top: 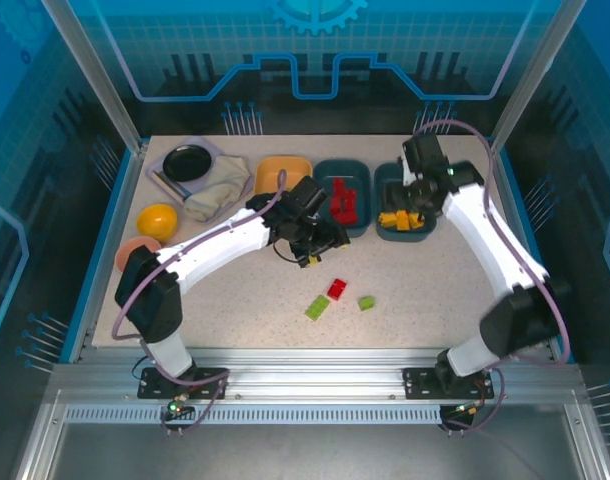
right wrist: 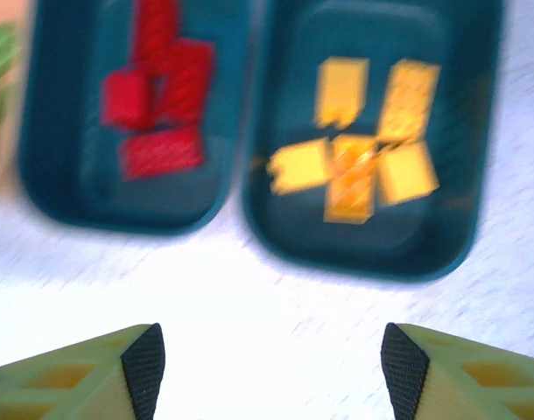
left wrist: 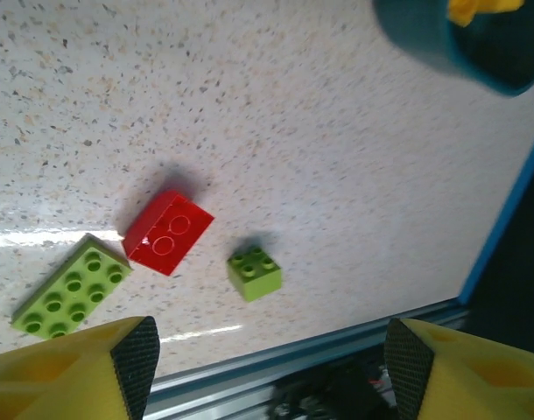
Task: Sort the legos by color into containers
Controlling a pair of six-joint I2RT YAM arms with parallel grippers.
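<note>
From above, a red lego (top: 337,289), a long green lego (top: 317,307) and a small green lego (top: 366,302) lie loose on the tabletop (top: 435,290), near the left jaws. In the left wrist view, the left jaws stand spread and empty over those three. In the right wrist view, the right jaws stand spread and empty before the red-lego tray (right wrist: 48,188) and the yellow-lego tray (right wrist: 464,223), both teal.

Left gripper (left wrist: 267,372) fingers spread wide — right gripper (right wrist: 267,372) apparently likewise, though blurred.

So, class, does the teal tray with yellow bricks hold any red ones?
No, that tray holds yellow bricks alone; the red bricks lie in the neighbouring teal tray.
</note>
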